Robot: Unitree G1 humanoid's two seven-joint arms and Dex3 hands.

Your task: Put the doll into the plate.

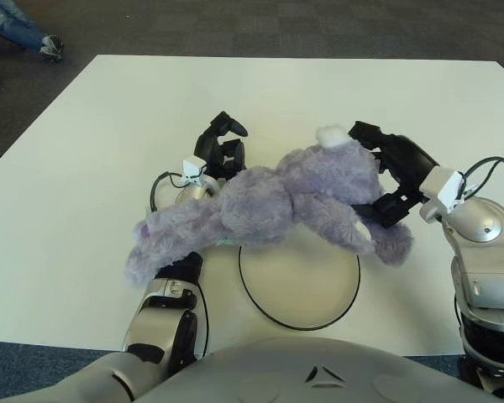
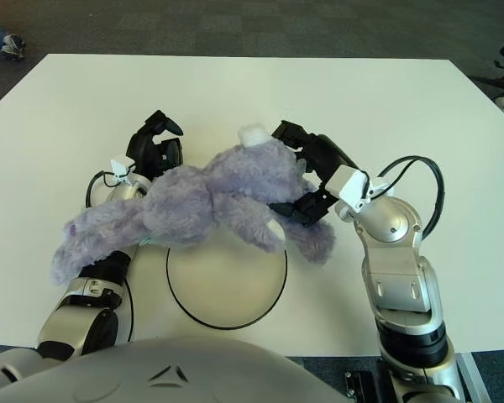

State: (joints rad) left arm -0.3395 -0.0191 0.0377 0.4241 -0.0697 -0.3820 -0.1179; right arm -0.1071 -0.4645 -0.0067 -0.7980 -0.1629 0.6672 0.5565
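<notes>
A fluffy lilac plush doll (image 1: 273, 201) with a white tuft of a tail stretches across the centre of the frame, held by the humanoid's right hand over the far rim of a round white plate with a thin black edge (image 1: 299, 290), which lies on the white table (image 1: 84, 151) at lower centre. The right hand (image 1: 395, 172), at centre right, has its black fingers (image 1: 386, 207) clenched on the doll's rear end, one above and one below the plush. The left hand (image 1: 217, 151), left of centre, shows partly behind the doll, its forearm running under the body; its curled fingers are in plain view beyond the doll, holding nothing. The doll's head droops toward the lower left, beyond the plate's rim, while a leg hangs over the rim on the right. To finish well, the right hand should probably bring the toy toward the bottom of the frame and slightly right until its bulk sits over the plate's middle, then lower it before letting go, so the limp head does not spill onto the table.
</notes>
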